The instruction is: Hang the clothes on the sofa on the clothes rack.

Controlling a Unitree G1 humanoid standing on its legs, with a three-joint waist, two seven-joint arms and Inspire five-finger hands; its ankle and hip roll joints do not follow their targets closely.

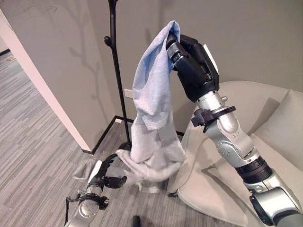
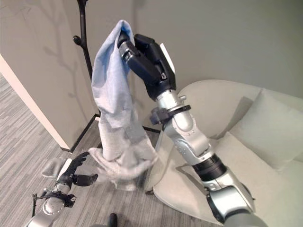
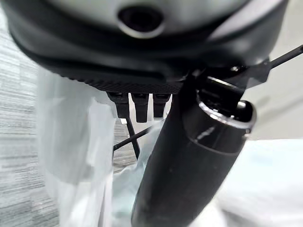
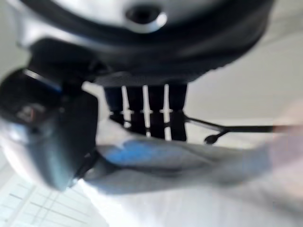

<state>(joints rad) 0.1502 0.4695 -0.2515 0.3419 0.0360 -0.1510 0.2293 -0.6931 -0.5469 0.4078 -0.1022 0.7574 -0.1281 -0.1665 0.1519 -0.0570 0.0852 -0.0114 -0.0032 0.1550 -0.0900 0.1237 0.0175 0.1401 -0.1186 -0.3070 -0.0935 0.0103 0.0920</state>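
A light blue and grey garment [image 1: 151,94] hangs full length from my right hand [image 1: 194,66], which is raised high and shut on its top edge. In the right wrist view the fingers [image 4: 147,113] curl over the blue cloth [image 4: 156,158]. The black clothes rack [image 1: 116,71] stands just left of the garment, with a peg [image 1: 108,41] on its pole. My left hand [image 1: 105,176] is low at the lower left, fingers straight, touching the garment's bottom hem [image 1: 142,165]. The cloth [image 3: 71,142] lies beside its thumb [image 3: 189,156]. The beige sofa [image 1: 265,101] is on the right.
A pale cushion [image 1: 286,127] leans on the sofa's right side. The rack's base [image 1: 125,144] sits on the floor by the grey wall, which has a socket [image 1: 128,93]. A wall corner [image 1: 47,99] juts out on the left, over striped grey carpet [image 1: 33,142].
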